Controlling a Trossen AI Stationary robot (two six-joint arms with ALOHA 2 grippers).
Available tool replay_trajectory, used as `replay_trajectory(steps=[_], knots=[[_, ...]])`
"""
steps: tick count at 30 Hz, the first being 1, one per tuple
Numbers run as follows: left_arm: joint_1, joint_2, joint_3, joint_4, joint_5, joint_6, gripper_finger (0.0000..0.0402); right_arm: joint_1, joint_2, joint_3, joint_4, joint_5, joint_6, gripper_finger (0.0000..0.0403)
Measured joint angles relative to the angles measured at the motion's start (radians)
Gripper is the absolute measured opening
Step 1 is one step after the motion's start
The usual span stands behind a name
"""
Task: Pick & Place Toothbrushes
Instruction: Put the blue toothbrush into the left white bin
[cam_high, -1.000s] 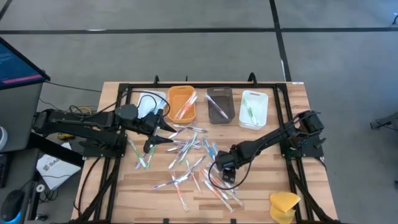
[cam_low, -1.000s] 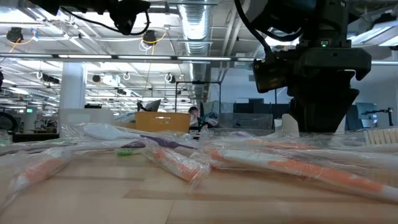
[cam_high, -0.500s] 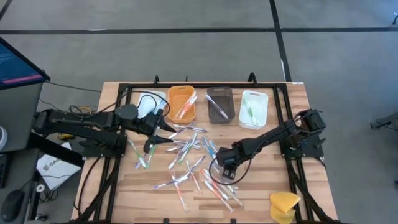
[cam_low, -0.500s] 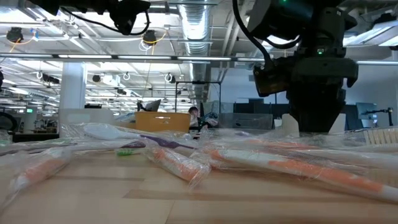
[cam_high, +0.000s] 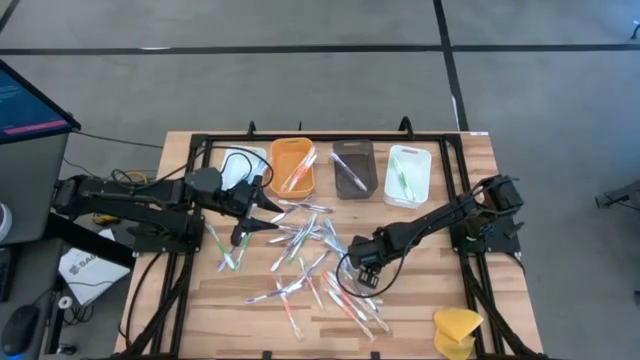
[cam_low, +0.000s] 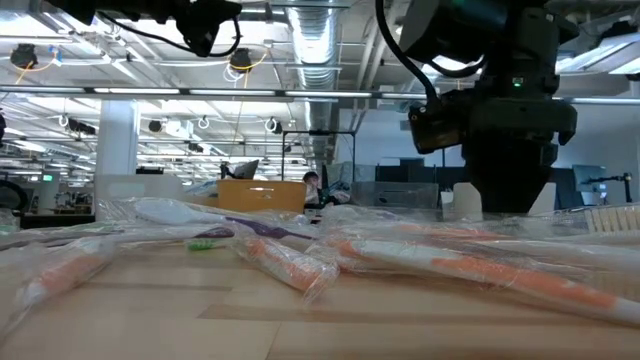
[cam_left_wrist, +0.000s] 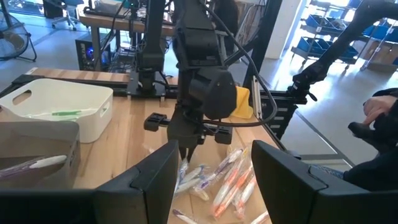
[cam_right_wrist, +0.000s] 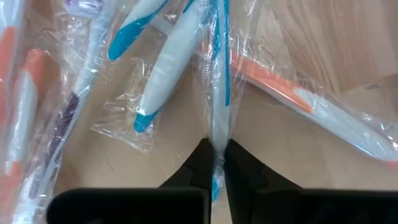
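Observation:
Many toothbrushes (cam_high: 305, 255) in clear wrappers lie scattered on the wooden table, with blue, orange, green and purple handles. My right gripper (cam_high: 362, 272) stands low over the right part of the pile, pointing down, shut on a blue-and-white wrapped toothbrush (cam_right_wrist: 214, 74). In the low view it is the dark mass (cam_low: 510, 140) behind the orange toothbrushes (cam_low: 470, 265). My left gripper (cam_high: 243, 232) hangs open above the pile's left part with nothing between its fingers (cam_left_wrist: 163, 177). My right gripper pinches the blue-and-white toothbrush with its wrapper (cam_right_wrist: 216, 140) between its two fingertips, near one end of the handle. The fingers come from above, pointing down. The rest of the toothbrush lies on the table among the others.
At the far edge stand a white tray (cam_high: 238, 165), an orange tray (cam_high: 292, 166), a brown tray (cam_high: 352, 168) and another white tray (cam_high: 407, 175), some holding toothbrushes. A yellow sponge-like lump (cam_high: 457, 328) sits at the near right corner. A black frame (cam_high: 200, 150) borders the table.
My right gripper has shut on the blue-and-white toothbrush and has sunk a little toward the table. The toothbrush still lies in the pile.

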Motion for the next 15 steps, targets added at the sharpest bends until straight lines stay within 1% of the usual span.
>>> replay_trajectory(steps=[2, 4, 7, 9, 15], knots=[[0.0, 0.0, 0.0, -0.001, 0.0, 0.0, 0.0198, 0.013, 0.005, 0.033, -0.059, 0.031, 0.013, 0.0011], [0.0, 0.0, 0.0, -0.001, 0.0, 0.0, 0.0198, 0.03, 0.008, 0.062, -0.166, 0.068, 0.021, 0.0011], [0.0, 0.0, -0.011, 0.002, 0.0, 0.0, 0.0198, 0.053, 0.005, 0.131, -0.263, 0.119, 0.069, 0.0011], [0.0, 0.0, -0.026, 0.002, 0.0, 0.0, 0.0198, 0.074, 0.005, 0.17, -0.367, 0.146, 0.096, 0.0011], [0.0, 0.0, -0.076, 0.038, 0.0, 0.03, 0.0198, 0.132, 0.003, 0.313, -0.534, 0.278, 0.144, 0.0011]])
